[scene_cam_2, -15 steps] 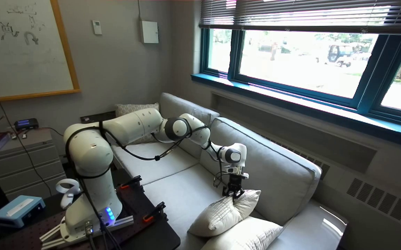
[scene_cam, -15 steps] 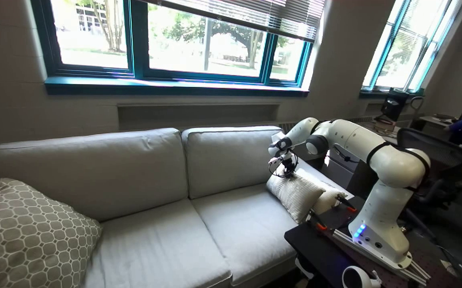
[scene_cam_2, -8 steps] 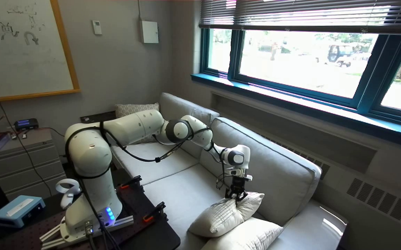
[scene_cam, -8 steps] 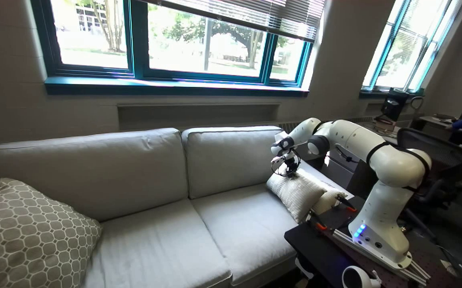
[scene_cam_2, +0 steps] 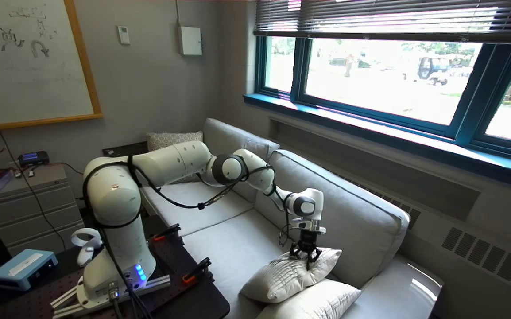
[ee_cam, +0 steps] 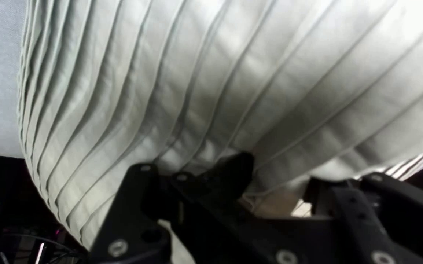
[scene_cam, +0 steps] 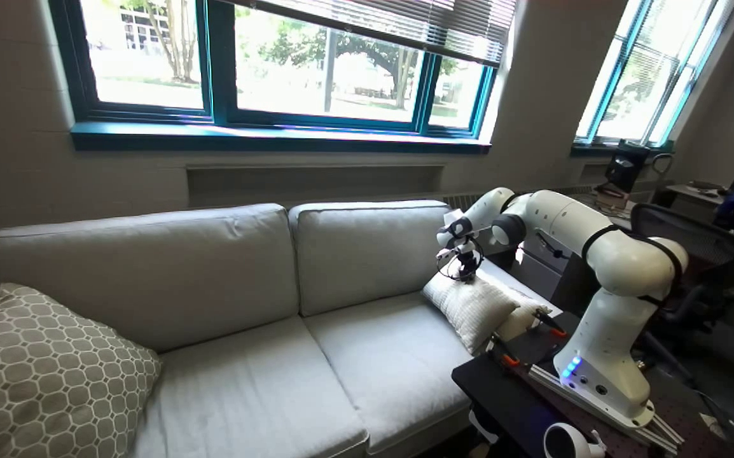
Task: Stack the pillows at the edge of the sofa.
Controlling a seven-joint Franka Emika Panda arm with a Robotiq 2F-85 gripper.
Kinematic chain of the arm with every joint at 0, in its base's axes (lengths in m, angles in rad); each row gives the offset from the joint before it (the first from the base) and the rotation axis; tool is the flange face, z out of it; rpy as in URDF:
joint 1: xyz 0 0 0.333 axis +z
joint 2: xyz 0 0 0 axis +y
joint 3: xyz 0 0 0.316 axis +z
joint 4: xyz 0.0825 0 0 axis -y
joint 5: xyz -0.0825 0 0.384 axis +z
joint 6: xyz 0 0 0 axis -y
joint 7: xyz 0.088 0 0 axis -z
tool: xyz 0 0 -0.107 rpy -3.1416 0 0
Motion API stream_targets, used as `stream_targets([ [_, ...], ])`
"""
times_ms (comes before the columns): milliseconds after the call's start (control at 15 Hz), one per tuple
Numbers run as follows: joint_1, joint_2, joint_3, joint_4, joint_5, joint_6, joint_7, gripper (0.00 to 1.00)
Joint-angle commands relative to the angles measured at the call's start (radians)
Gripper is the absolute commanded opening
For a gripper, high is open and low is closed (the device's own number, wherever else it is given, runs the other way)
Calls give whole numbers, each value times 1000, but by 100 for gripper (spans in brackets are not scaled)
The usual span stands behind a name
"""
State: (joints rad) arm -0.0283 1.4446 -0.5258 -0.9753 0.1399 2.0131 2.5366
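One sofa (scene_cam: 233,394) bears two overlapping pillows (scene_cam_2: 277,278) and one patterned cushion (scene_cam: 55,375). One gripper (scene_cam_2: 304,259) stands at the upper, jaws parted, holding nothing.

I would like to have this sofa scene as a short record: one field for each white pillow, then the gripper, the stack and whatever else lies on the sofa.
Lower pillow: white, at one end of the sofa, beside the armrest
Upper pillow: white, tilted, partly over the lower one
Gripper: open, at the upper pillow; contact hard to tell
Stack: slanting, with only partial overlap
Patterned cushion: at the opposite end, apart from both pillows
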Motion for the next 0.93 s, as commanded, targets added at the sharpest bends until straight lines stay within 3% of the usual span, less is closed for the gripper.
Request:
stream_targets([
  [0,-22,-14,14,-31,10,47,-47,67],
  [267,-7,-50,6,-96,8,105,-52,96],
  [867,136,-324,-72,-500,5,477,-53,100],
])
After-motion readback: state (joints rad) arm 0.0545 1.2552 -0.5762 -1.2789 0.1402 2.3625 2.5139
